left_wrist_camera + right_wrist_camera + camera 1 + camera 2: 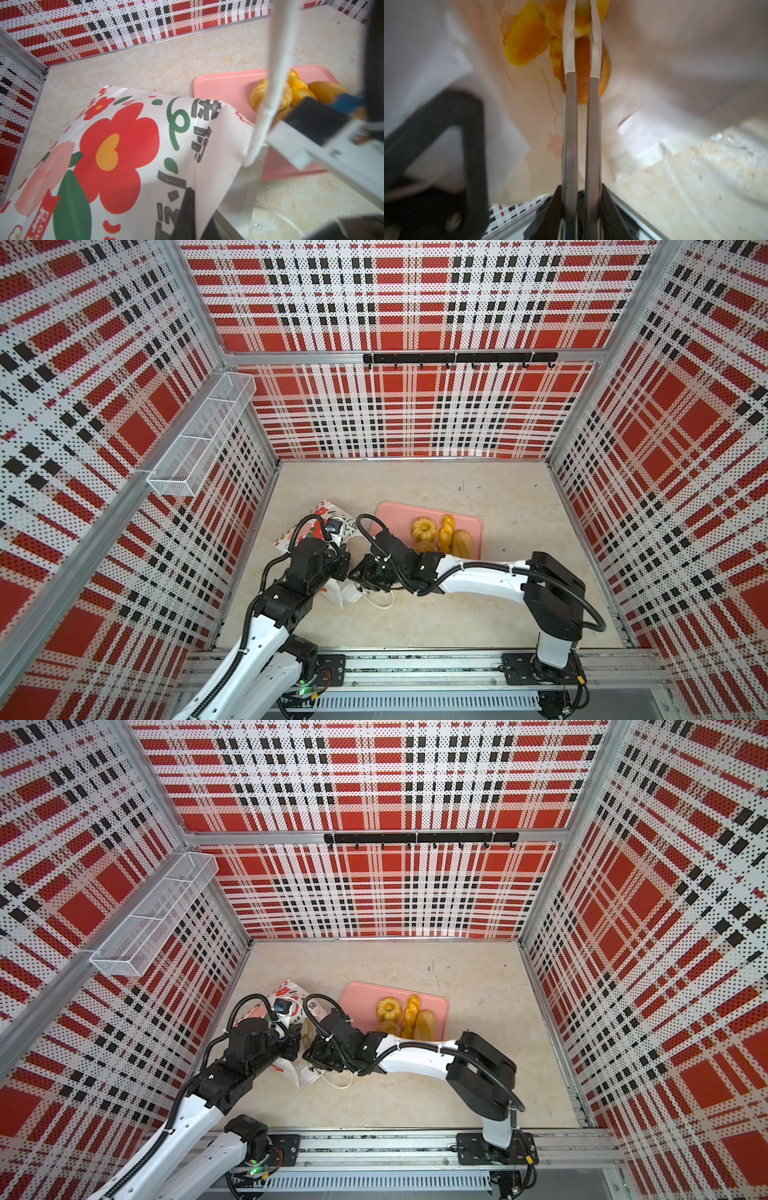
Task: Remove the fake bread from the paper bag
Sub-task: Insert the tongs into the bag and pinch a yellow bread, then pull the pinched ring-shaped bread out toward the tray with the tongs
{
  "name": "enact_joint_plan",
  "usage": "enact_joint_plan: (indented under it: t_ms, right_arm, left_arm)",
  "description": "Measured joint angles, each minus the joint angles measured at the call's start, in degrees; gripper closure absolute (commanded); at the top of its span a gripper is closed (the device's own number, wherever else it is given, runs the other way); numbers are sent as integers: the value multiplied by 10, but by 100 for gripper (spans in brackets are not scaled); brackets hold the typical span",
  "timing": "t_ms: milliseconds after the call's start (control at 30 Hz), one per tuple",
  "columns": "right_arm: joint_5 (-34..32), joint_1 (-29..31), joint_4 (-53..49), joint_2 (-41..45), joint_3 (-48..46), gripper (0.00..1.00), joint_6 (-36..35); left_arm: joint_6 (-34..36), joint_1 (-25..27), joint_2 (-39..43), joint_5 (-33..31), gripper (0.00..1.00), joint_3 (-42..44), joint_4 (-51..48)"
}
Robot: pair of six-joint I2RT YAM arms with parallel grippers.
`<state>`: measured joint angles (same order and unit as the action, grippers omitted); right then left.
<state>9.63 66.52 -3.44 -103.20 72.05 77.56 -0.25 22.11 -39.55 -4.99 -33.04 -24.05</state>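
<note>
While the left pincer (348,568) pinches the edge of the bag (108,145), the right pincer (581,4) — nearer, deep inside — looks clamped on bread (581,29) dead ahead, in line with its fingers.

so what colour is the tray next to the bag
Plain pale pink. The tray shows best in a top view.

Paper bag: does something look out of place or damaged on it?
Yes. The paper bag lies on its side, creased, and one white cord handle trails loose across the table.
</note>
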Motion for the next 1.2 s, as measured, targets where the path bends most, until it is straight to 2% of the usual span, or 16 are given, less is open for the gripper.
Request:
enact_joint_plan:
  t_ms: [467,767,933,1200]
  right_arm:
    - [-78,56,-52,157,-153,100,-1]
    - [-115,78,-105,241,-169,100,-17]
    - [-119,77,-132,238,-159,100,-43]
    - [-101,67,-135,165,-102,100,-76]
  left_arm:
    - [-13,1,39,-55,100,3,4]
    - [-28,2,53,-108,100,3,5]
    - [-40,2,47,-118,100,3,14]
    - [-52,2,33,-125,100,5,26]
